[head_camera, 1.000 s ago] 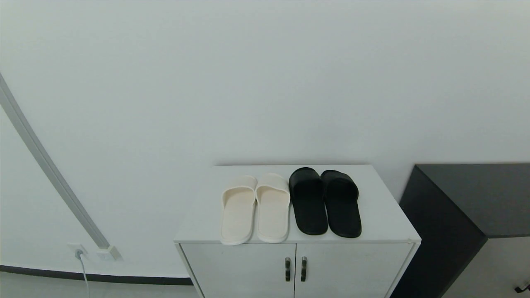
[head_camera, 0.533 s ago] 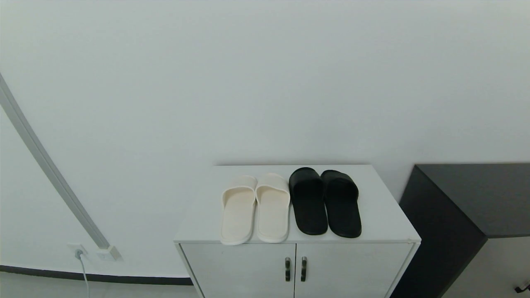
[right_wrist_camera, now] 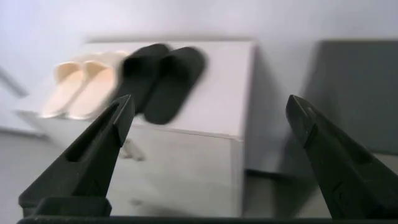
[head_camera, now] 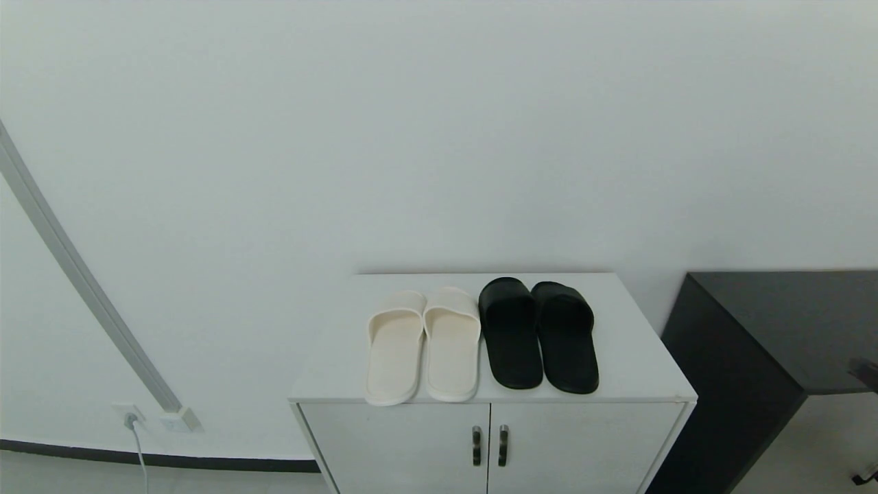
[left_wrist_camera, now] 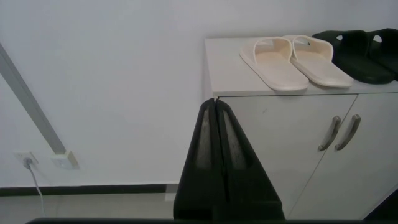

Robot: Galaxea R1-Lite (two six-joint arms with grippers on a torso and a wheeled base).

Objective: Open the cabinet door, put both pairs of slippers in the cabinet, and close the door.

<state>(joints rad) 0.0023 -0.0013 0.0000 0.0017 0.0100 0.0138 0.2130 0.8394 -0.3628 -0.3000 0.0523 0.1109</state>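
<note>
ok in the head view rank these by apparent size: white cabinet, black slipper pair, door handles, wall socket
1. white cabinet
2. black slipper pair
3. door handles and wall socket: similarly small, too close to rank

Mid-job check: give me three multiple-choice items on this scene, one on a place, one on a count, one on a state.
1. Where are the slippers relative to the cabinet?
A. inside it
B. on its top
C. on the floor beside it

2. How many slippers are there?
A. two
B. four
C. six

3. How do the cabinet doors stand?
A. both shut
B. one ajar
C. both wide open

Answers:
1 B: both pairs rest on the cabinet's top.
2 B: a white pair and a black pair lie side by side.
3 A: both doors sit flush, with the handles close together.
</note>
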